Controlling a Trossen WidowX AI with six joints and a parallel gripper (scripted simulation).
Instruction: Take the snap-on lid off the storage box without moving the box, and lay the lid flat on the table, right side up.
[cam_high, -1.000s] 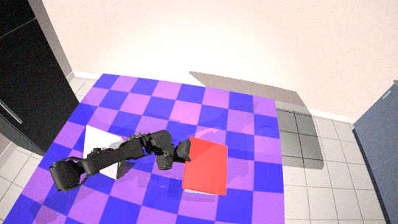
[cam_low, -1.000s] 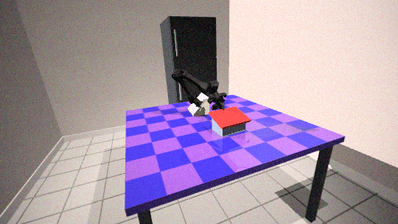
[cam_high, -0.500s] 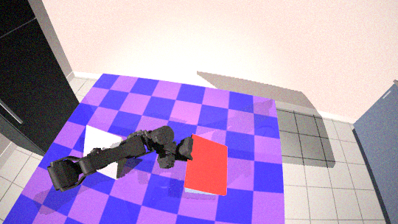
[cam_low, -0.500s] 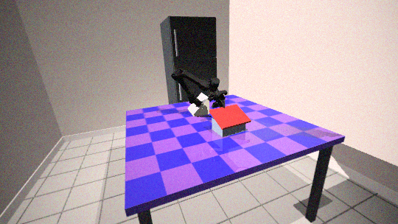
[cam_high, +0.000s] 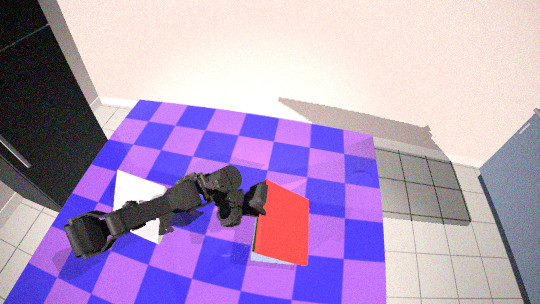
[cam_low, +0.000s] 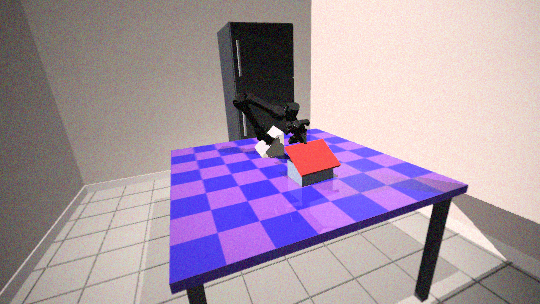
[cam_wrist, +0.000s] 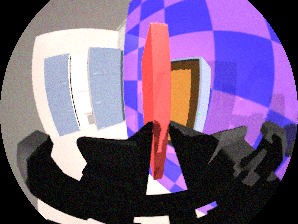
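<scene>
We have the lid (cam_high: 284, 225) (cam_low: 313, 157) (cam_wrist: 157, 70) part-way off: it slopes over the box (cam_high: 270, 258) (cam_low: 296, 173) (cam_wrist: 204, 90), its edge by the arm raised and the opposite edge low. The wrist view shows an orange-brown interior through the gap. Whether the low edge still touches the rim, we cannot tell. The box sits on the counter (cam_high: 220, 250) (cam_low: 250, 205) (cam_wrist: 240, 65). Left to do, we judge: free the lid fully, carry it clear, level it and lay it down right side up.

Our end effector (cam_high: 261, 205) (cam_low: 304, 142) (cam_wrist: 160, 124) is closed most of the way, clamped on the lid's raised edge. The arm (cam_high: 150, 207) (cam_low: 265, 106) reaches rightward from the counter's left side, elbow bent, wrist just beside the box.
</scene>
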